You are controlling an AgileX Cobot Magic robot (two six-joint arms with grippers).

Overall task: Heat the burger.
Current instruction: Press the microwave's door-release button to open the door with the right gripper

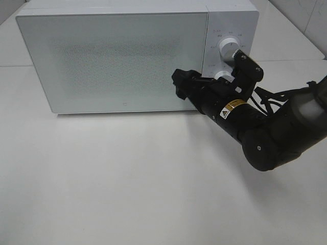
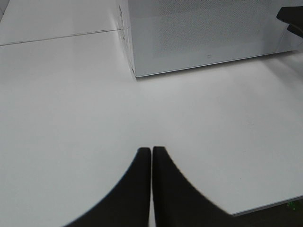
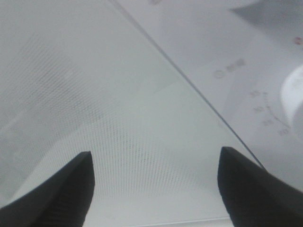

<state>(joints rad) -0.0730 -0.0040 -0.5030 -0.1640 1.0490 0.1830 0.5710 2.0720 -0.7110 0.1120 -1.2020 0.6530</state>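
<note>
Right gripper (image 1: 180, 84), exterior high: spread, empty, tips at the shut microwave (image 1: 117, 56) door's right edge. Left wrist: left gripper (image 2: 151, 152) pressed together above table (image 2: 71, 118). Right wrist: fingers (image 3: 71, 184) wide apart, dial (image 3: 296, 94) cut off. Cannot tell where the burger is; door hides interior.

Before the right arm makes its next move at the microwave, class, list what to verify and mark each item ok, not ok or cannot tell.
1. Microwave door shut: ok, flush with the front.
2. Right end effector open and empty: ok, fingers wide apart.
3. Right end effector faces the door near the control panel seam: ok.
4. Left end effector shut, over the table, away from the microwave: ok.
5. Burger inside: cannot tell, none in view; the door hides the interior.
6. Dial setting: cannot tell, markings too small.
</note>
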